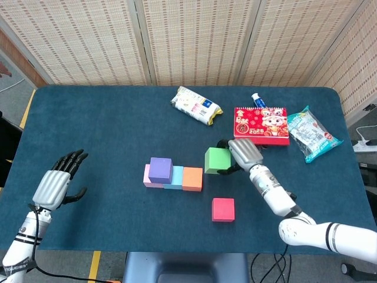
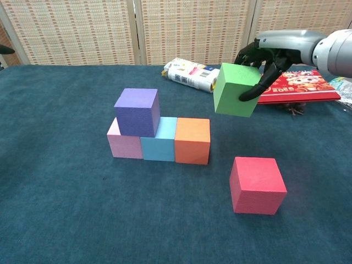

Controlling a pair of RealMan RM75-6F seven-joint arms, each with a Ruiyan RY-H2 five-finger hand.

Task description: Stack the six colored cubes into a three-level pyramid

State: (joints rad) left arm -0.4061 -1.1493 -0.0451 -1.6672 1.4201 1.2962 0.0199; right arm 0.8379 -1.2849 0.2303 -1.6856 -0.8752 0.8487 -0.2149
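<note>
Your right hand [image 2: 272, 52] pinches the green foam cube [image 2: 235, 89] in its fingers [image 2: 254, 91], clear above the blue worktop [image 2: 66, 209], right of the purple cube [image 2: 137, 111] atop the 3-cube row. Your left hand [image 1: 54, 184] hangs with fingers spread.

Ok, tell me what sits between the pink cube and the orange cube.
The light blue cube touches both; chest view shows it, pink cube left, orange cube right.

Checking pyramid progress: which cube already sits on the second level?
The purple cube: it rests atop the pink cube and light blue cube. The others stand on the table or are held.
</note>
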